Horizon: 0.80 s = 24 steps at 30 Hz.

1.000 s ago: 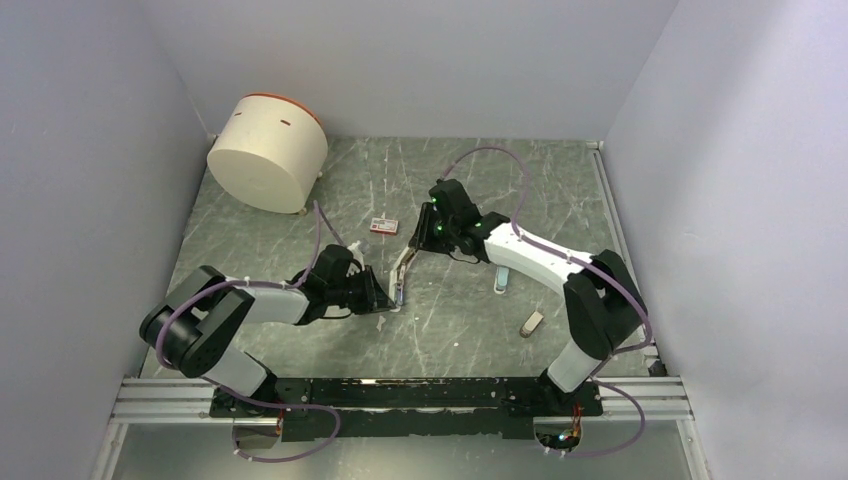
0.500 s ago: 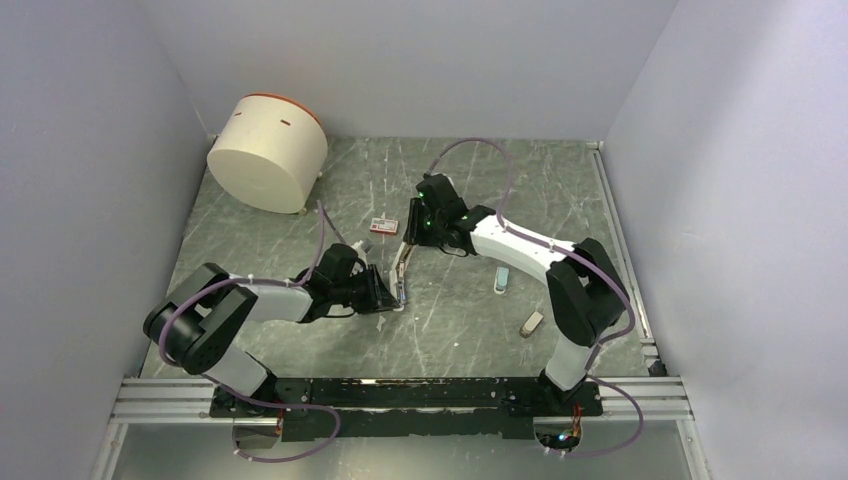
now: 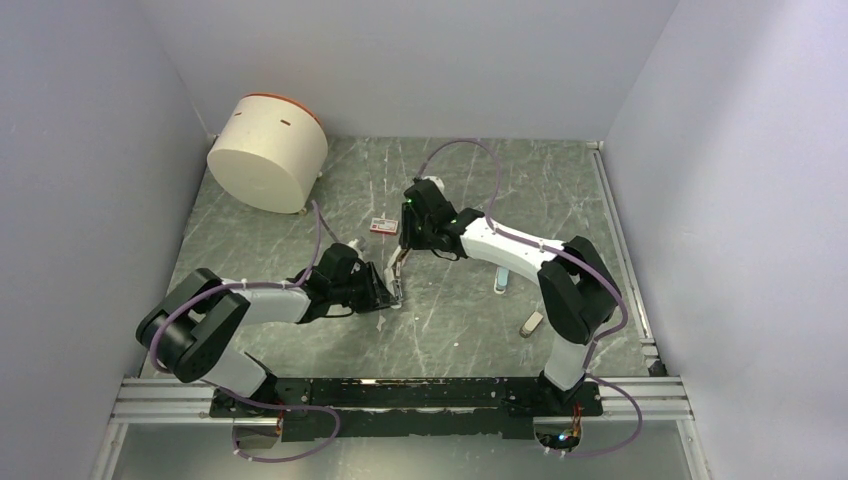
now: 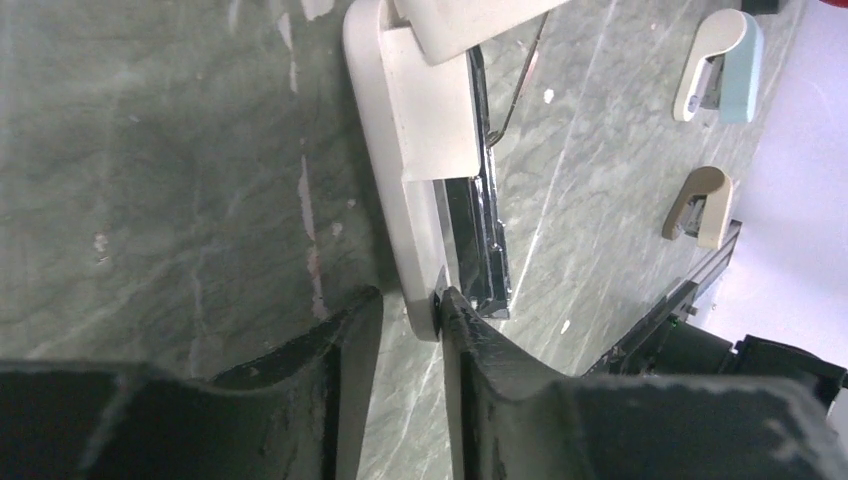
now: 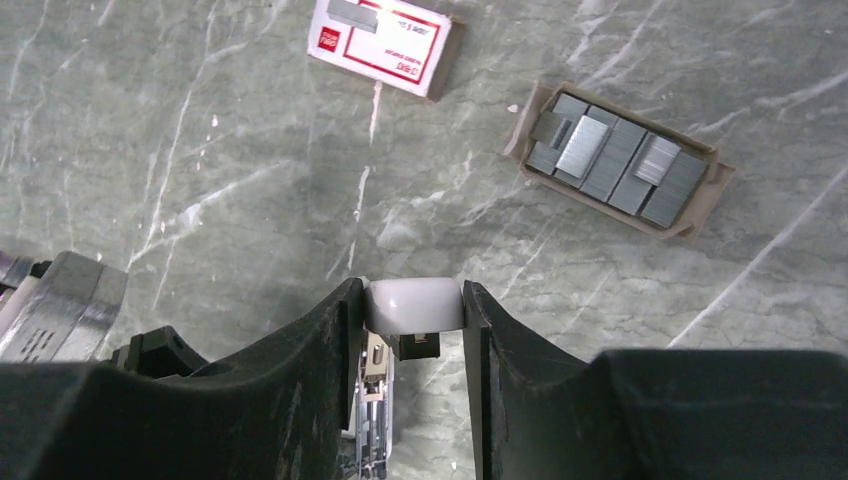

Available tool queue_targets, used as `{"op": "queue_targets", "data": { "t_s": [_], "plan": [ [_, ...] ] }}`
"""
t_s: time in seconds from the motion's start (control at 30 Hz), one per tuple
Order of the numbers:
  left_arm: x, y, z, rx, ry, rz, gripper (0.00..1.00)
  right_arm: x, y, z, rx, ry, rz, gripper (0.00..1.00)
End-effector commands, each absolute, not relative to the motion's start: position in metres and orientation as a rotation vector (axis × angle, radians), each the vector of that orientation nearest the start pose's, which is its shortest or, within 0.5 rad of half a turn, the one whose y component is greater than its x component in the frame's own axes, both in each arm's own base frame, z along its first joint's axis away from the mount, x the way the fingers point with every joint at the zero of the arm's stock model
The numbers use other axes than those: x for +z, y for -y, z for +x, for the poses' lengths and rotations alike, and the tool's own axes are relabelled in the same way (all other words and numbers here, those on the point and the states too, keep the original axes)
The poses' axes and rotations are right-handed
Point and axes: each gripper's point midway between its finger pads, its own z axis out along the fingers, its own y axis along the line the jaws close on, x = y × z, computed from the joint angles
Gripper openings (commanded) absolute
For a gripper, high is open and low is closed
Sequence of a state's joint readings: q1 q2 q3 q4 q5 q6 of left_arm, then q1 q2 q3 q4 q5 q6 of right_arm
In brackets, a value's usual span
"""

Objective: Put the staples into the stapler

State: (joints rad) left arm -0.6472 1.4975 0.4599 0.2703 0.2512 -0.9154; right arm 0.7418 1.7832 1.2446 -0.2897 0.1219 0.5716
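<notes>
Your left gripper (image 4: pixel 410 322) is part open around the near end of the stapler (image 4: pixel 420 150)'s white base, one finger on each side, with the metal staple channel lying open beside it. Your right gripper (image 5: pixel 411 300) grips the rounded white tip of the stapler's raised top arm. So both of your grippers are at the one stapler, which sits hinged open between them near the middle of the counter (image 3: pixel 450 335).

Just beyond the right gripper lie two staple items, near each other but apart. One is a red and white staples box (image 5: pixel 385 42). The other is a brown tray (image 5: pixel 618 160) packed with grey staple strips; I cannot count the strips exactly.

To the right, well apart from the grippers, lie two more small staplers, one pale blue (image 3: pixel 501 280) and one beige (image 3: pixel 531 323). One white drum (image 3: pixel 267 152) with an orange rim stands in the far left corner.
</notes>
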Motion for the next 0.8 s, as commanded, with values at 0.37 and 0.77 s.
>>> {"op": "queue_targets", "data": {
  "t_s": [0.37, 0.77],
  "plan": [
    [-0.047, 0.202, 0.185, -0.641, -2.764, -0.284, 0.35, 0.103, -0.318, 0.331, 0.258, -2.394, -0.197, 0.29],
    [-0.048, 0.213, 0.188, -0.783, -2.761, -0.304, 0.27, 0.109, -0.328, 0.31, 0.124, -2.382, -0.21, 0.27]
  ]
}}
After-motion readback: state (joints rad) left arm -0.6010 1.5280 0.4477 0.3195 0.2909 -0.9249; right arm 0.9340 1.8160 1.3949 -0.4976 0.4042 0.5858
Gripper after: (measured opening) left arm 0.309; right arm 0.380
